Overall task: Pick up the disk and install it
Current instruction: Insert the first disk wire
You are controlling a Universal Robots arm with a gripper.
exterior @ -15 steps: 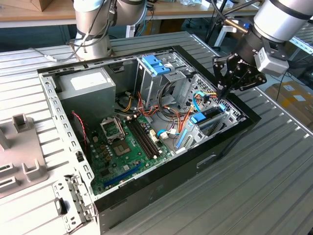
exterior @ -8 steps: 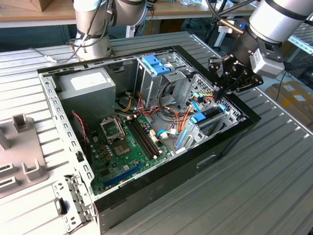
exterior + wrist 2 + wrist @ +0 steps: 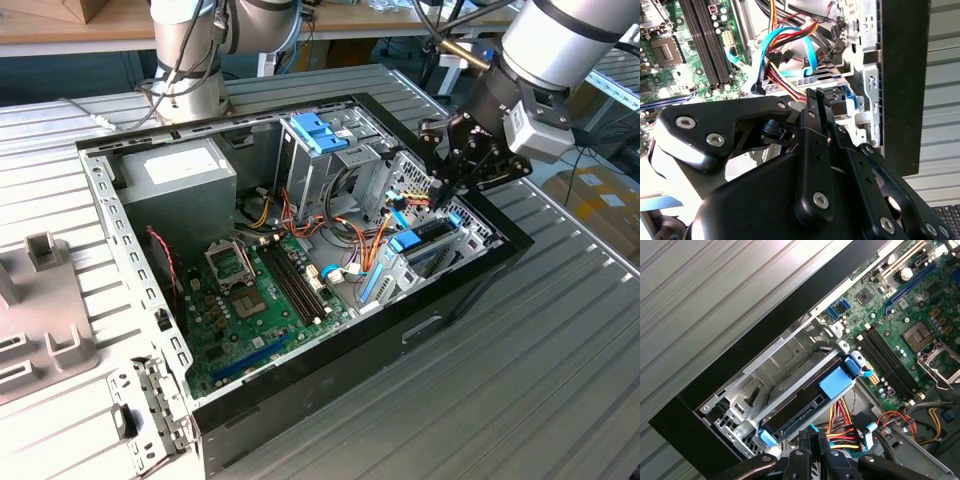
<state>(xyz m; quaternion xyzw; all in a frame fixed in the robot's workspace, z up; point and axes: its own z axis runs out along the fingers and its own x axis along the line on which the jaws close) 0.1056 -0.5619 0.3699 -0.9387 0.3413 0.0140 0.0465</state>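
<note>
Blue plastic rails frame the disk (image 3: 807,402), which sits edge-on inside the bright metal drive bay (image 3: 771,371) at the front corner of the open computer case (image 3: 455,290); in the first wrist view its dark body runs along the bay, a blue tab at one end. In the exterior view the disk (image 3: 428,232) lies low in that bay, at the exterior view's right of the green motherboard (image 3: 255,300). The gripper (image 3: 812,440) hangs just above the disk's connector end, its black fingers (image 3: 822,444) drawn together on what looks like a cable connector, close to a bundle of red, yellow and orange cables (image 3: 842,427). In the exterior view the gripper (image 3: 440,195) hangs over the bay on the grey arm (image 3: 560,45).

Further in, a second drive cage carries a light-blue bracket (image 3: 320,130), and a grey power-supply box (image 3: 180,175) fills the far corner. The case rests on a ribbed grey metal table (image 3: 540,380). A grey fixture (image 3: 40,290) stands at the exterior view's left. Behind, a wooden bench (image 3: 70,25) crosses the room.
</note>
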